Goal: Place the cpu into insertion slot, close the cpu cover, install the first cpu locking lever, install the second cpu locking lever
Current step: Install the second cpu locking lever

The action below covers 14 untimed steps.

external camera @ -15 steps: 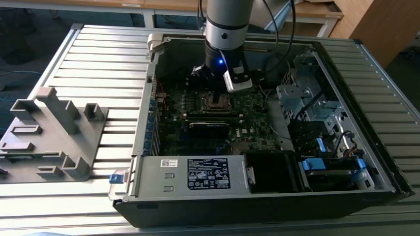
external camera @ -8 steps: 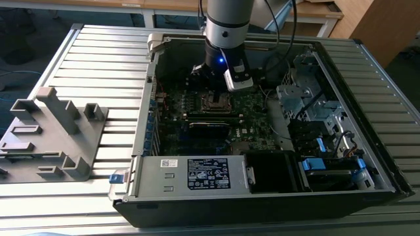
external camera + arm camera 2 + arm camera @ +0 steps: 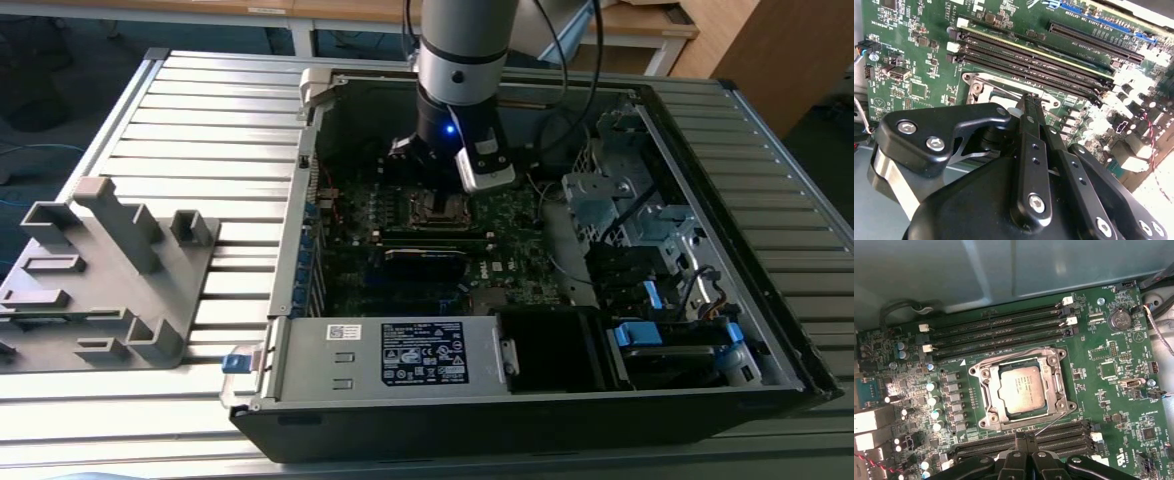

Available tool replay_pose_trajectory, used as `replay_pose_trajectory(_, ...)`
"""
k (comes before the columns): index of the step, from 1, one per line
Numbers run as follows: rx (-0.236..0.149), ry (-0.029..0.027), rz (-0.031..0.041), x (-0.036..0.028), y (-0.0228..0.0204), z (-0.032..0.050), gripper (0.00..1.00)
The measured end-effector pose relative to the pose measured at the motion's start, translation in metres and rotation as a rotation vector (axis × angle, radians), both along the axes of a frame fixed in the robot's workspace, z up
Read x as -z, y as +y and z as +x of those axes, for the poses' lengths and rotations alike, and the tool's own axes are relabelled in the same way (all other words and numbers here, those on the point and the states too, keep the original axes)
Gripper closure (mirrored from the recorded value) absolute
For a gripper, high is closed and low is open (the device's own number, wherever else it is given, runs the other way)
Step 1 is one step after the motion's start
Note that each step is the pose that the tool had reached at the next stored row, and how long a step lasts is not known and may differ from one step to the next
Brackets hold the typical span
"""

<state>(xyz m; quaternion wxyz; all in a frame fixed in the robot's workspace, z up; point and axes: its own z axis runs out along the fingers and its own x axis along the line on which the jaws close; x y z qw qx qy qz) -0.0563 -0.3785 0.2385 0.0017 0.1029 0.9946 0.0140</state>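
Fingers (image 3: 1021, 441) of the arm are pressed together with nothing between them, their joined black tips hovering just beside one edge of the CPU socket; in the second wrist view the same narrow tips (image 3: 1030, 100) sit directly over the socket's metal frame. Seated in the socket, the cpu (image 3: 1021, 388) lies flat with its dull grey-brown top facing up and faint print on it that I cannot read. Lying down over it is the cpu cover (image 3: 1053, 381), a silvery frame whose window leaves the chip's top exposed. A thin wire locking lever (image 3: 1053, 421) angles out from the socket's corner toward the fingers, apparently not latched down.

Holding all of this, the open computer case (image 3: 287, 260) lies on its side with the green motherboard (image 3: 514, 215) on its floor. Black memory slots (image 3: 999, 325) run along two sides of the socket. Toward the exterior view's right, the case has metal drive bays with blue clips (image 3: 651, 335). A silver power supply (image 3: 387, 355) fills the near part of the case and carries a large black label with small, unreadable white print.

Underneath, the case rests on a ribbed metal tabletop (image 3: 200, 120), beside a grey plastic fixture (image 3: 94, 270) at the exterior view's left. Wooden furniture (image 3: 774, 50) stands behind.
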Motion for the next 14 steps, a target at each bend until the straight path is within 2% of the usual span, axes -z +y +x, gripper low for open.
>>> replay_pose_trajectory(5,-0.004,0.0000,0.0001,0.0036,-0.0009,-0.0011,0.90)
replay_pose_trajectory(10,-0.004,0.0002,0.0000,0.0091,-0.0009,-0.0064,0.90)
replay_pose_trajectory(14,-0.004,0.0002,-0.0002,0.0096,-0.0010,-0.0067,0.90)
